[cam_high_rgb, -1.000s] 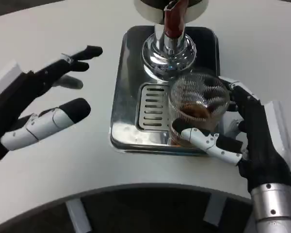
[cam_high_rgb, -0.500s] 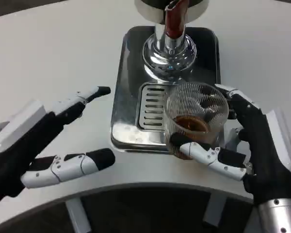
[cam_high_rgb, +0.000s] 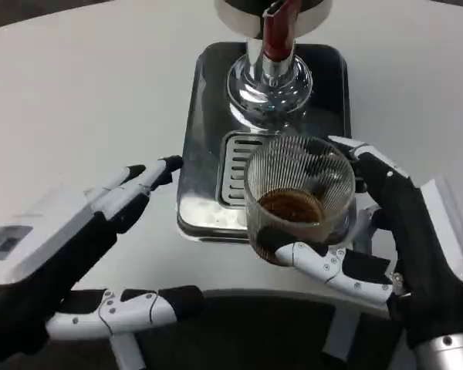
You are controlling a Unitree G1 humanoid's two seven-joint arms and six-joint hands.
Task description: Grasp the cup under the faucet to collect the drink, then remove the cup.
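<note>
A clear ribbed glass cup [cam_high_rgb: 297,196] with brown drink at its bottom is lifted off the steel drip tray [cam_high_rgb: 208,146], toward the tray's front right corner. My right hand [cam_high_rgb: 393,247] grips it, thumb across the front and fingers round the back. The chrome dispenser base [cam_high_rgb: 268,81] and its red faucet handle [cam_high_rgb: 278,31] stand at the tray's far end, beyond the cup. My left hand [cam_high_rgb: 69,254] hovers open at the lower left, fingertips reaching toward the tray's left edge, holding nothing.
The slotted drain grate [cam_high_rgb: 233,166] lies in the tray, partly behind the cup. White table [cam_high_rgb: 85,92] stretches left and right of the tray. The table's curved front edge [cam_high_rgb: 239,297] runs just below the hands, dark floor under it.
My right hand has carried the cup nearer, away from the faucet and off the grate. My left hand has dropped down toward the table's front edge.
</note>
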